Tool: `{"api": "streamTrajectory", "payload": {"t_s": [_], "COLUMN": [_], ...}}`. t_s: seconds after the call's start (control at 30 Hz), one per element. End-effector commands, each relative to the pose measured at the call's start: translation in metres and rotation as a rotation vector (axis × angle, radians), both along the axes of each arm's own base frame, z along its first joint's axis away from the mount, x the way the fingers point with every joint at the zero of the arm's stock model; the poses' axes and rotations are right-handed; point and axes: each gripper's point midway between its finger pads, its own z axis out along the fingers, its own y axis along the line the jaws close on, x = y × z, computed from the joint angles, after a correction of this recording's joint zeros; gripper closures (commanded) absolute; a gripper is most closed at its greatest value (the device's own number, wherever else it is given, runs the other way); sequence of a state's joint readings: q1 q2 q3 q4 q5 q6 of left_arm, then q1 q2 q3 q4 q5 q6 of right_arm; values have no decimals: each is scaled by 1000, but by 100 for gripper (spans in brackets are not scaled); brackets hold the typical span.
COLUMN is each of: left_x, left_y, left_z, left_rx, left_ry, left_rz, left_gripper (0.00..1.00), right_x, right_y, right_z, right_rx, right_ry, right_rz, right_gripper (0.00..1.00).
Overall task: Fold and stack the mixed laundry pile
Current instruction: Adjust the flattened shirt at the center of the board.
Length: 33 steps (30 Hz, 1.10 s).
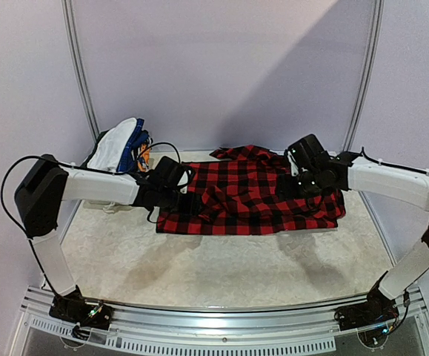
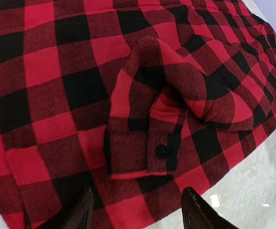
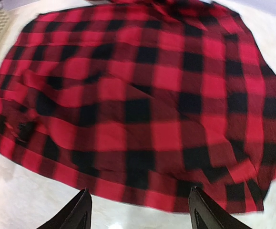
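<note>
Tabletop (image 1: pixel 221 259) — L arm (image 1: pixel 99 185) partly hides rear laundry pile (image 1: pixel 118 144).

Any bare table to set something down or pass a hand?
Widest free patch: near strip of table between the plaid shirt and the arm bases. Narrower bare patch left of the shirt, under the left arm. Crowded: back-left corner with the laundry pile, and mid-table, where left gripper and right gripper hover over the shirt.
</note>
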<state>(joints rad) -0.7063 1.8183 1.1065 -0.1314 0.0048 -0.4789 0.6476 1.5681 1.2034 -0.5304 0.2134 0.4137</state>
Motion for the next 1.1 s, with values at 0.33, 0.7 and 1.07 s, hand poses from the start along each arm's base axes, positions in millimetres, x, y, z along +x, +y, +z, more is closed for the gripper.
{"api": "streamTrajectory", "payload": {"t_s": [0.33, 0.7, 1.07], "left_x": [7, 9, 7], "left_y": [-25, -32, -36], "left_z": [-24, -30, -28], "left_rx": [10, -10, -27], "left_ry": [59, 67, 75], "left_rz": [-80, -99, -114], "left_gripper": [47, 56, 57], "right_x": [-52, -91, -61], "right_y": [-109, -140, -166], "right_z": [-40, -54, -96], "right_rx": [100, 458, 685], "right_ry": [8, 86, 94], "right_rz": [-342, -467, -579], "right_gripper": [30, 22, 32]}}
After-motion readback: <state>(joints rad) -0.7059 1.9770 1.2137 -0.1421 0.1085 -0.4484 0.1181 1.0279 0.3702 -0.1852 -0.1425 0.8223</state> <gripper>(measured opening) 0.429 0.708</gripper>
